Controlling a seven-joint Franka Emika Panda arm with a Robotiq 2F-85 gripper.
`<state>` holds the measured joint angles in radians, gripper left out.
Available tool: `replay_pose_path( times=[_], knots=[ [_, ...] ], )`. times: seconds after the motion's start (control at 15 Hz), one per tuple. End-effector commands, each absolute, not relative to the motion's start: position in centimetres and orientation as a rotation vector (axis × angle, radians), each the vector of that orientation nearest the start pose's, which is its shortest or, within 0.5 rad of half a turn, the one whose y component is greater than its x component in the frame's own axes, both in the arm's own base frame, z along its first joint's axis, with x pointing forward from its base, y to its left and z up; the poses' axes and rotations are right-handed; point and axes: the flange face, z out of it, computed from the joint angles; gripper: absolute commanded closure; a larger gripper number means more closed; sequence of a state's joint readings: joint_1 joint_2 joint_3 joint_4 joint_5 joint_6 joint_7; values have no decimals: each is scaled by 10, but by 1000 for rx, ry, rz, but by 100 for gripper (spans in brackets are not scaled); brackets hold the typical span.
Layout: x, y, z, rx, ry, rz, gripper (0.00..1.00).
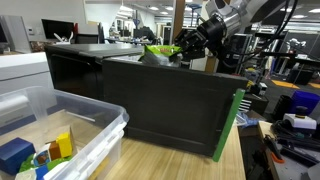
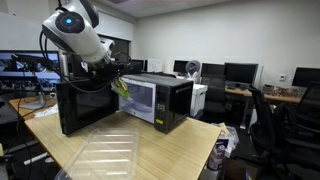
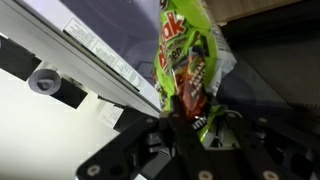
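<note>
Claw (image 3: 192,118) pinched on a green snack bag (image 3: 188,60), held up at the open black microwave (image 2: 160,100) on a pale wooden table (image 2: 170,150); office room, desks with monitors (image 2: 240,74) far right.

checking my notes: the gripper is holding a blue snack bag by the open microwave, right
Not quite: the snack bag is green, not blue, as the wrist view shows. The gripper does hold it by the open microwave.
</note>
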<state>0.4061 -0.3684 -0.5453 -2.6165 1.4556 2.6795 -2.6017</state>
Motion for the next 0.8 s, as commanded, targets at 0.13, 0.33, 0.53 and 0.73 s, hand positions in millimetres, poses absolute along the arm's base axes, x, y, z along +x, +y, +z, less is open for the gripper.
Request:
replay_pose_path(
  times=[0.13,0.33,0.53,0.73],
  knots=[
    [448,-76,380,-2295,-1509,-1507,93],
    [461,-70,358,-2323,-1501,-1443,93],
    [477,-66,348,-2347,-1480,-1421,93],
    [497,-68,333,-2364,-1470,-1392,93]
  ],
)
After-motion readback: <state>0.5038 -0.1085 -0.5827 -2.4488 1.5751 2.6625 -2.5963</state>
